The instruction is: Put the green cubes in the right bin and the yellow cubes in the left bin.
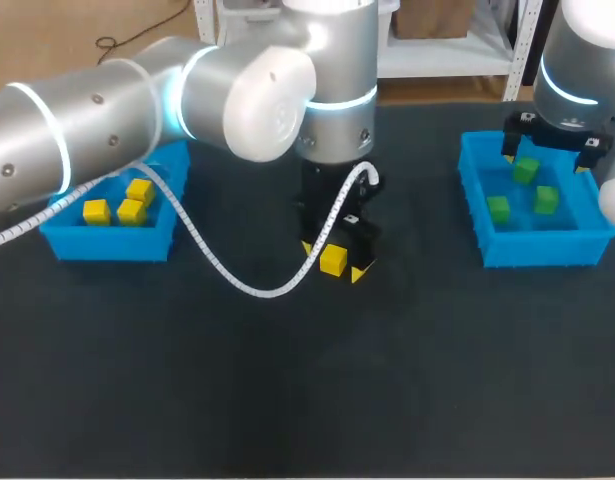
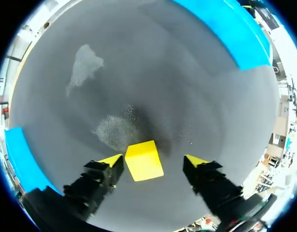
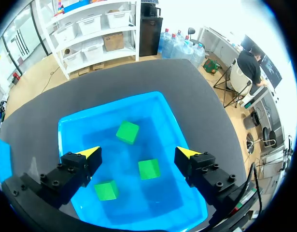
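A loose yellow cube (image 1: 333, 260) lies on the dark table near the middle. My left gripper (image 1: 333, 258) stands straight down over it, open. In the left wrist view the cube (image 2: 144, 160) sits between the yellow fingertips (image 2: 112, 159); one tip is at its edge and the other stands clear of it. The left bin (image 1: 107, 245) holds three yellow cubes (image 1: 131, 211). My right gripper (image 3: 138, 154) hangs open and empty above the right bin (image 3: 66, 126), which holds three green cubes (image 3: 127, 132). That bin (image 1: 537, 252) and its green cubes (image 1: 498, 208) also show in the head view.
My left arm's white coiled cable (image 1: 237, 280) loops through the air in front of the gripper. The left arm reaches from the left side over the left bin. Bare dark mat fills the front of the table.
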Robot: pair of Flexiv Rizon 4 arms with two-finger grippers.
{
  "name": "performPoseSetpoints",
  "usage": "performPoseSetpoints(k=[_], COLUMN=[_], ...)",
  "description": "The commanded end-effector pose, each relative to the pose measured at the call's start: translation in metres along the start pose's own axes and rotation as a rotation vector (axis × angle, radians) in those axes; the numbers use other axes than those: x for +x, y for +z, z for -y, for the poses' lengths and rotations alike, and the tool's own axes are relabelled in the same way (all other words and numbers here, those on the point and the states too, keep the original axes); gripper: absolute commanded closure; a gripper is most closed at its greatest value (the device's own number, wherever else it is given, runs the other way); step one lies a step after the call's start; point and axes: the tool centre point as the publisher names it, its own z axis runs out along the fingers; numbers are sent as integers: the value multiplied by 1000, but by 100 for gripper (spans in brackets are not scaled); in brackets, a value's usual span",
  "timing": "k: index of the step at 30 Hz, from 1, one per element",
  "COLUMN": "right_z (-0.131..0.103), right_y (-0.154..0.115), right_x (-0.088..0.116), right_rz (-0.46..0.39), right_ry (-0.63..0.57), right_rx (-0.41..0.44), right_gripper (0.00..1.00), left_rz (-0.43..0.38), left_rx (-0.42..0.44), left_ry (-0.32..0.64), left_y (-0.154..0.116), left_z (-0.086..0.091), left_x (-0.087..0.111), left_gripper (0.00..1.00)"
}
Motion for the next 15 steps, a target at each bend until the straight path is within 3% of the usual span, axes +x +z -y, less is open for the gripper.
performPoseSetpoints(k=[1,9,13,15], right_z=[1,1,1,1], right_y=[-1,-1,-1,-1], right_x=[2,2,2,2], right_rz=[8,8,8,8], right_ry=[2,2,2,2], right_rx=[0,0,0,0], right_gripper=[0,0,0,0], left_rz=[0,31,120,204], left_rx=[1,-35,-90,-115], left_ry=[7,20,-8,-44], left_y=[1,-1,-31,-59], left_z=[4,-4,-29,-48], left_x=[-5,-2,1,3], left_gripper=[100,100,100,100])
